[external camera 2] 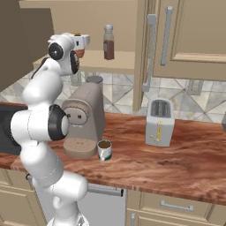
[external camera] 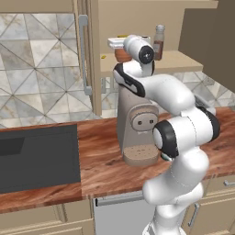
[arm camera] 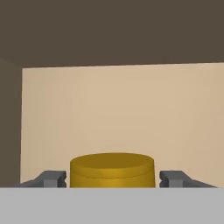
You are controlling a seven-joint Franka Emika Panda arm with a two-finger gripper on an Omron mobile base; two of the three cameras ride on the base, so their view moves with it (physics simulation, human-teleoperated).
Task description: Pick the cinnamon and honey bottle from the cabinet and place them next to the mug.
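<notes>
The honey bottle's yellow lid point(arm camera: 112, 170) sits low in the hand view between my gripper's point(arm camera: 112, 178) two grey fingers, with a narrow gap on each side, so the gripper is open around it. In the base views my hand reaches into the open tan cabinet point(external camera: 183, 62) at shelf height, and a bit of the orange-brown honey bottle point(external camera: 121, 55) point(external camera 2: 79, 53) shows under it. The cinnamon point(external camera: 159, 42) point(external camera 2: 108, 43) stands upright on the shelf to the right of my hand. On the counter, the white mug point(external camera 2: 104, 150) of dark liquid stands beside the coffee machine.
A beige coffee machine point(external camera: 137, 124) point(external camera 2: 86, 119) stands on the wooden counter below the shelf. A white toaster point(external camera 2: 159, 121) is further right. The open cabinet door with its long grey handle point(external camera: 83, 55) hangs left of the shelf. A dark cooktop point(external camera: 36, 158) lies left.
</notes>
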